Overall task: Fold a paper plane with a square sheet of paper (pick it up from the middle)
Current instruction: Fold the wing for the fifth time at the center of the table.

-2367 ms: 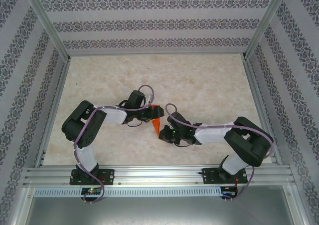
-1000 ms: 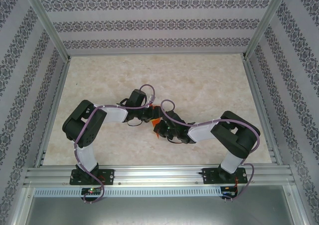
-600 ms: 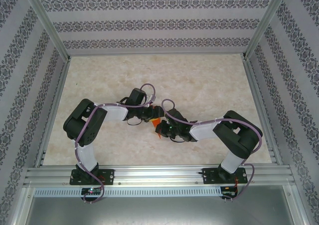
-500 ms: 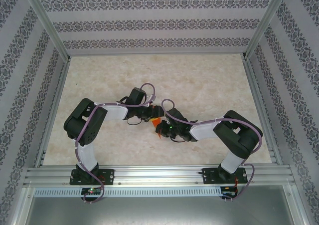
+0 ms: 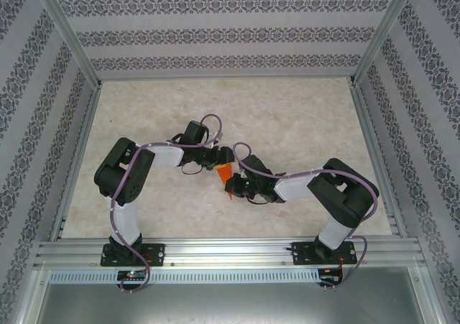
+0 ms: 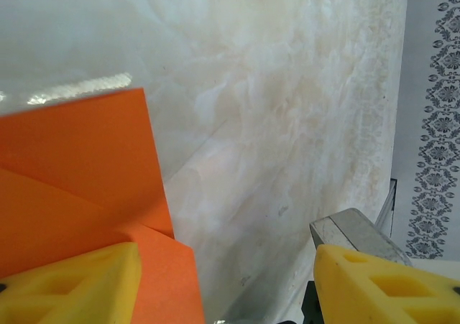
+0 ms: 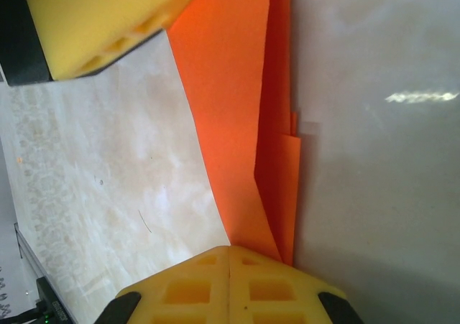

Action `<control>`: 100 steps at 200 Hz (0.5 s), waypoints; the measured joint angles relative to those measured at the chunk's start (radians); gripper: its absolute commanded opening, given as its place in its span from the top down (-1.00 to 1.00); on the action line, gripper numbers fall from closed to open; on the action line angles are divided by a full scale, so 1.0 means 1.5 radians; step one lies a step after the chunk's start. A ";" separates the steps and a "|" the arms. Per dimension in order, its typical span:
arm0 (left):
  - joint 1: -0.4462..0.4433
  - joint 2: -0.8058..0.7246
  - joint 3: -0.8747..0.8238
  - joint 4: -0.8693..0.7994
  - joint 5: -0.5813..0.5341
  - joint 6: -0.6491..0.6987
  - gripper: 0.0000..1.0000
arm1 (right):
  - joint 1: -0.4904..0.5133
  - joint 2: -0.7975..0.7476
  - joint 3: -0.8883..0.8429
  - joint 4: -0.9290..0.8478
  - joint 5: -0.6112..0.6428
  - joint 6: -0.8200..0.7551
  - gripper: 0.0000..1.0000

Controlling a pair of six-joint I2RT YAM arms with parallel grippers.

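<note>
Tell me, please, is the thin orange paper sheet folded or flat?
Folded: the thin orange paper sheet shows creases and overlapping layers in both wrist views.

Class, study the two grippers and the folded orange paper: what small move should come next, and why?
Probably shift the left gripper sideways until the folded orange paper lies between its jaws. The right gripper is shut on the paper's narrow end, but the left jaws stand open with bare table between them and the paper beside one finger.

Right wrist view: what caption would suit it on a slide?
Right claw shut on the end of the folded orange paper, pale marbled table behind.
</note>
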 measured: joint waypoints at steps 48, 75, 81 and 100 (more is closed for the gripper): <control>0.012 0.017 0.023 -0.024 0.032 0.009 -0.33 | -0.005 0.000 -0.005 0.005 -0.009 -0.010 1.00; 0.022 0.032 0.051 -0.046 0.036 0.022 -0.33 | -0.009 0.000 -0.006 0.006 -0.016 -0.015 1.00; 0.026 0.035 0.057 -0.049 0.035 0.026 -0.33 | -0.009 0.001 -0.006 0.006 -0.017 -0.016 1.00; 0.042 0.045 0.078 -0.058 0.022 0.041 -0.33 | -0.009 0.002 -0.006 0.006 -0.019 -0.018 1.00</control>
